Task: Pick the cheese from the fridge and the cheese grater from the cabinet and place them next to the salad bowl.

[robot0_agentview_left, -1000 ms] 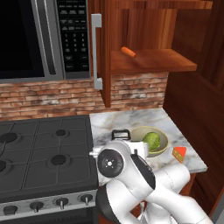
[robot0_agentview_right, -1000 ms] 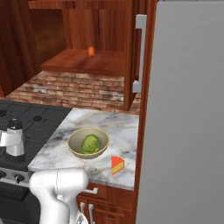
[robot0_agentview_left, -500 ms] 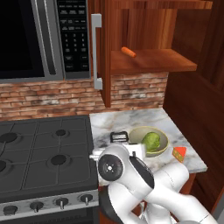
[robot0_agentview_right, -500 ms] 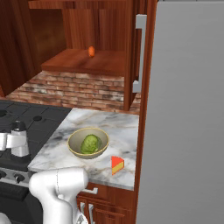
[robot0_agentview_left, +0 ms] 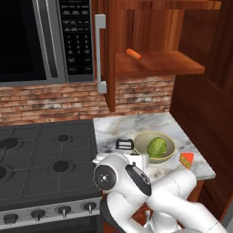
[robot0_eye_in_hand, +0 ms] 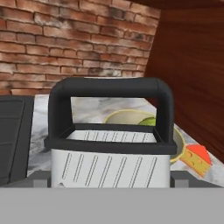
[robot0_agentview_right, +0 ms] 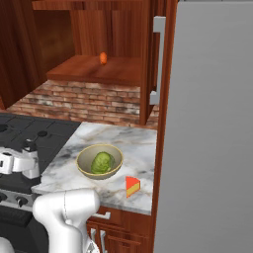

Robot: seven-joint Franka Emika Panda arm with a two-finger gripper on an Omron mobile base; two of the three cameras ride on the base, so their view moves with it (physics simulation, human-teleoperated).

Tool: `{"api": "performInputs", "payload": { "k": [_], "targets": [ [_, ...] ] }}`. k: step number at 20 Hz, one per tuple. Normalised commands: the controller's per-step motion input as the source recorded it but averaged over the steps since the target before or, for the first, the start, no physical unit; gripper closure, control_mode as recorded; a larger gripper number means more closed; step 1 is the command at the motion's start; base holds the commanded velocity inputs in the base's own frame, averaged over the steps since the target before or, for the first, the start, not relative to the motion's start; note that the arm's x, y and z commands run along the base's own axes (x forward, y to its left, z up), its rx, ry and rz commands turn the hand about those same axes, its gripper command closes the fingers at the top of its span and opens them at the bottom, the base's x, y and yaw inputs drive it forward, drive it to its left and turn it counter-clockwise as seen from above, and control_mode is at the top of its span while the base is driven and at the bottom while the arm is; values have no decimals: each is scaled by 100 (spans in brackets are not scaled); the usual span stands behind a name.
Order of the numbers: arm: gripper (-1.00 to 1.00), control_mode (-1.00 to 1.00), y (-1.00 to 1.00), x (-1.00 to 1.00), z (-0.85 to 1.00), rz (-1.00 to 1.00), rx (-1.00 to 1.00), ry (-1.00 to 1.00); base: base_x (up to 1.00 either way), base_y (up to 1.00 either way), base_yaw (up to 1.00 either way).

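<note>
My gripper (robot0_eye_in_hand: 109,178) is shut on the cheese grater (robot0_eye_in_hand: 109,144), a silver box with a black handle that stands upright between the fingers. It hangs low over the marble counter's left edge, beside the stove, as the cheese grater (robot0_agentview_left: 129,152) and the cheese grater (robot0_agentview_right: 22,160) show in the base views. Just to its right sits the salad bowl (robot0_agentview_left: 169,154) with a lettuce head (robot0_agentview_left: 157,147). The cheese (robot0_agentview_left: 186,159) lies on the counter right of the bowl. The bowl (robot0_agentview_right: 84,158) and cheese (robot0_agentview_right: 132,186) lie left of the closed grey fridge (robot0_agentview_right: 212,123). The cabinet (robot0_agentview_left: 154,63) stands open.
An orange carrot (robot0_agentview_left: 134,53) lies on the cabinet shelf. The open cabinet door with its silver handle (robot0_agentview_left: 100,52) juts out above the counter. A black microwave (robot0_agentview_left: 36,36) hangs over the stove (robot0_agentview_left: 45,154). A brick wall backs the counter, and a wooden panel (robot0_agentview_left: 205,118) closes its right side.
The grater has come down a little in my gripper and drifted slightly toward the bowl. Bowl and cheese have not moved.
</note>
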Motion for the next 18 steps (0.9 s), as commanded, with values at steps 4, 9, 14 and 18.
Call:
{"api": "performInputs", "payload": {
  "k": [4, 9, 14, 18],
  "targets": [
    [100, -100, -40, 18, -1, 2, 12, 2, 0, 0, 0],
    [100, -100, -25, 9, -19, 6, 2, -2, 0, 0, 0],
    [100, -100, -5, 0, -24, 2, 0, -18, 0, 0, 0],
    [100, -100, -7, 0, -11, 0, 0, -26, 0, 0, 0]
  ]
}}
